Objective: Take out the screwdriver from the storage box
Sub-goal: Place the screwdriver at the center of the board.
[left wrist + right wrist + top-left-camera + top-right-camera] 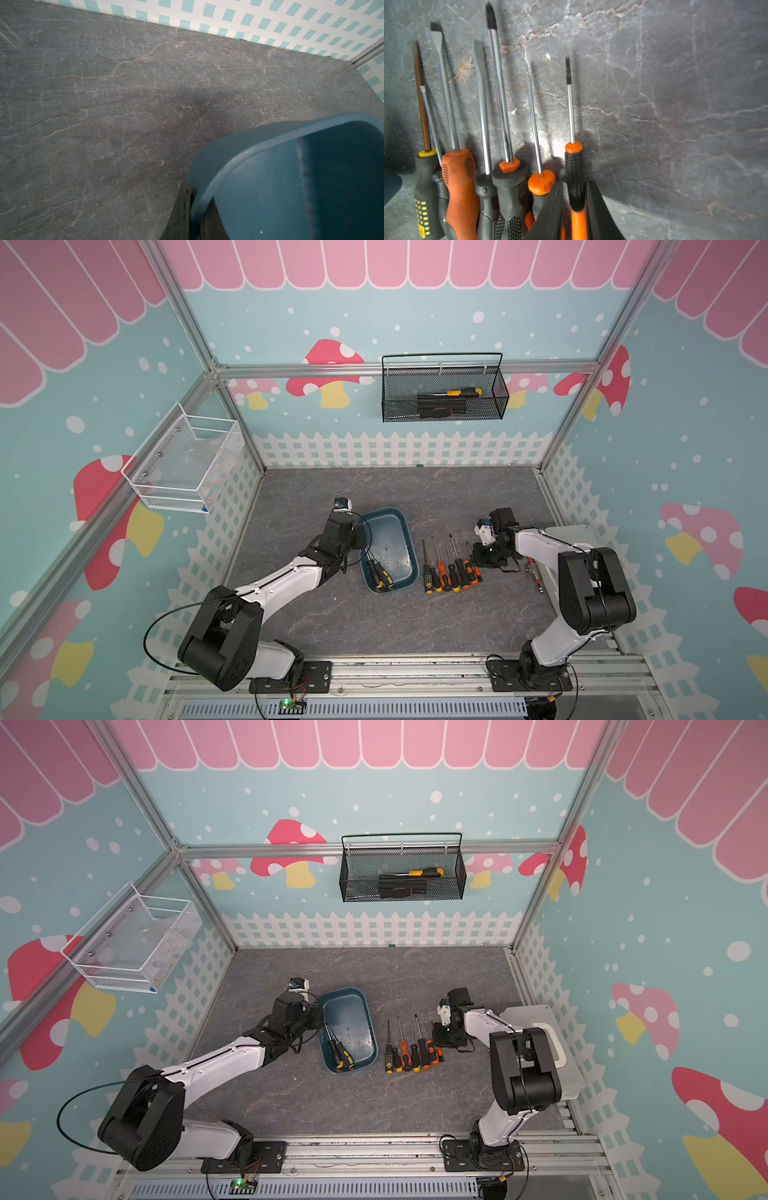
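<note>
The teal-blue storage box [411, 545] [371, 1027] sits mid-table. Two black-and-yellow screwdrivers [380, 574] [343, 1056] lie in its near left corner. My left gripper [362, 536] [194, 199] is shut on the box's left rim [249, 141]. Right of the box, several screwdrivers [451, 572] [413, 1052] lie side by side on the table. My right gripper [478, 563] [439, 1042] [574, 187] is low over the rightmost one, an orange-and-black screwdriver [573, 166]. Its jaws stand slightly open on either side of the handle, with thin gaps.
A black wire basket [442, 406] on the back wall holds a yellow-handled screwdriver. A white mesh basket [183, 472] hangs on the left wall. A whitish case [540, 1036] lies at the table's right edge behind my right arm.
</note>
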